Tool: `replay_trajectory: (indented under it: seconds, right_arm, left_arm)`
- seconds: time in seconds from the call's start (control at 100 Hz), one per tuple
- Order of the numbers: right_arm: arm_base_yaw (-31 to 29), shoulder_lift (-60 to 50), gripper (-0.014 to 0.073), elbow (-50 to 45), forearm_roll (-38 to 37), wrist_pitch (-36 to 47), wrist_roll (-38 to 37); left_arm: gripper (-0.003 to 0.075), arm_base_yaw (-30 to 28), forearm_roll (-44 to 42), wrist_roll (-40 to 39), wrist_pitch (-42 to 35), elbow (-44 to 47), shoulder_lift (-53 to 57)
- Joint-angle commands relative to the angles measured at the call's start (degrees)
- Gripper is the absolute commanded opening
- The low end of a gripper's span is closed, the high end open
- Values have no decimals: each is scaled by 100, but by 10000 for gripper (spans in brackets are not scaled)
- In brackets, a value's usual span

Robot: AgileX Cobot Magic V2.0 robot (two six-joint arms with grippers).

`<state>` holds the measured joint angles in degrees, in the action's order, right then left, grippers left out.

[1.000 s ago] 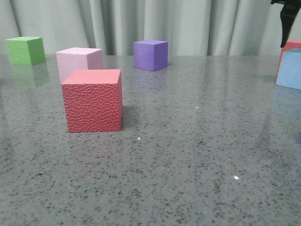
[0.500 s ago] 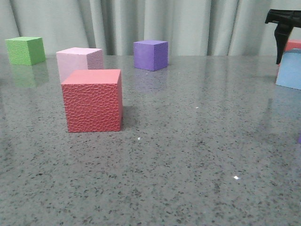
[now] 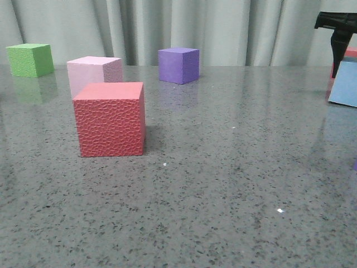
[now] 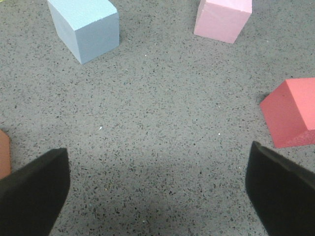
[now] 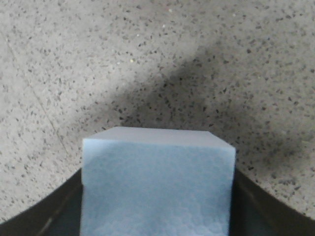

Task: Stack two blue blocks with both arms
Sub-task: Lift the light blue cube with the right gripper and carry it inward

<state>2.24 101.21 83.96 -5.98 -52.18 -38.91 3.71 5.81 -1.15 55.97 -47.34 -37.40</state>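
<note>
While the right gripper (image 5: 157,216) is clamped on one blue block (image 5: 156,182) near the desk's right edge, the left gripper (image 4: 157,187) gapes empty, the second blue block (image 4: 86,27) untouched, nothing stacked.

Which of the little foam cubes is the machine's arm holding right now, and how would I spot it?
Look along the grey speckled table to its far right edge, under the black right gripper. The pale sky-blue smooth foam cube sits between that gripper's fingers, filling the right wrist view. It is smooth and pale blue, unlike the pebbled red foam cube and the darker purple foam cube.
</note>
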Motion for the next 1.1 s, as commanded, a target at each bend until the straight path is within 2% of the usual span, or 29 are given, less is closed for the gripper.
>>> replay_trajectory:
  seconds: [0.0, 0.14, 0.38, 0.83, 1.09]
  right_arm:
    - [51, -397, 329, 187, -44, 44, 286]
    - [233, -562, 329, 240, 40, 9, 610]
    - [810, -589, 329, 815, 497, -516, 1464]
    - [1901, -103, 329, 1853, 598, -754, 1429]
    - [2367, 478, 329, 2387, 598, -889, 1010]
  left_arm:
    - [692, -12, 67, 3, -342, -196, -36]
    - [692, -12, 67, 3, -342, -196, -36]
    - [692, -12, 67, 3, -342, -196, -36]
    - [692, -12, 67, 3, -342, -196, -36]
    - [692, -12, 67, 3, -342, -196, -36]
